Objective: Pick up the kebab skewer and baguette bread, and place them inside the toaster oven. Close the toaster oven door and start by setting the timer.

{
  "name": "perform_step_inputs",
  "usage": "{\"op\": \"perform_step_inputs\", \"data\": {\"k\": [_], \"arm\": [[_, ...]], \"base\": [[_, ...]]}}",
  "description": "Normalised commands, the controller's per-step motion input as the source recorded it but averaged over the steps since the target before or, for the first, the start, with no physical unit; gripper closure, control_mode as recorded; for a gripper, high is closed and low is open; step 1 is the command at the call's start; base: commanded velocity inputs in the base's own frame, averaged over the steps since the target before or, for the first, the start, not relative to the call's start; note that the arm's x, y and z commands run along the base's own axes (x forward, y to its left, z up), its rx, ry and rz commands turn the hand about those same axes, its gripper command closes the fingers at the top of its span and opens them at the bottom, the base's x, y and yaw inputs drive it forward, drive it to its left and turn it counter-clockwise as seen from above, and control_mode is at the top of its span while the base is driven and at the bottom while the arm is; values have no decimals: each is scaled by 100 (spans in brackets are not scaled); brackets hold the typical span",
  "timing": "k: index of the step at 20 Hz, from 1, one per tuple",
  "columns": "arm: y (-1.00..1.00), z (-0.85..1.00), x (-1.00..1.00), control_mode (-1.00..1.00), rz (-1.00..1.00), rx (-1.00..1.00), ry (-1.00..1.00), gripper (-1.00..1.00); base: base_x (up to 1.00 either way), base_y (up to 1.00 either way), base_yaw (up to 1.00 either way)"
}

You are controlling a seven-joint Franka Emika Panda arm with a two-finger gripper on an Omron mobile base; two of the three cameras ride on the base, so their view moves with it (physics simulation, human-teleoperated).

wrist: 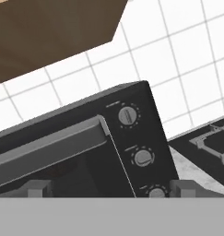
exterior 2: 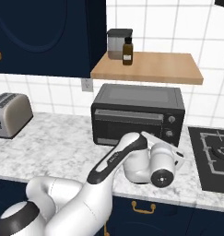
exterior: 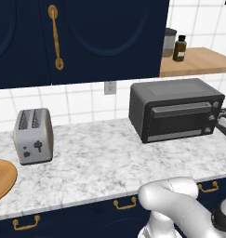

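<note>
Bare worktop (exterior: 100, 158) lies open between the toaster (exterior: 33, 135) and the toaster oven (exterior: 175, 109), whose shut door (exterior: 179, 122) blocks its inside, a shelf (exterior 2: 148, 67) close overhead.

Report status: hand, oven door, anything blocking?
Hand open, empty, facing toaster oven. Toaster oven door shut. Nothing between hand and door.

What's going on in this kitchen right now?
A white robot arm is reaching toward the toaster oven on the marble counter. Its jaws are open and hold nothing, aimed at the shut toaster oven door near the knobs. A silver toaster stands off to the left.
</note>
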Motion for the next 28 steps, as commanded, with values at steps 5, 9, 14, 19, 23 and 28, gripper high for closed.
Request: {"op": "perform_step_inputs", "data": {"k": [5, 9, 14, 19, 23, 28], "arm": [[-3, 5, 36, -100, 0, 1, 0, -100], [-8, 11, 26, -100, 0, 4, 0, -100], [-11, 7, 27, -100, 0, 5, 0, -100], [-17, 3, 23, -100, 0, 3, 0, -100], [-18, 0, 15, -100, 0, 3, 0, -100], [-15, 0, 23, -100, 0, 4, 0, -100]], "base": [[0, 0, 0], [0, 0, 0], [0, 0, 0], [0, 0, 0], [0, 0, 0], [0, 0, 0]]}}
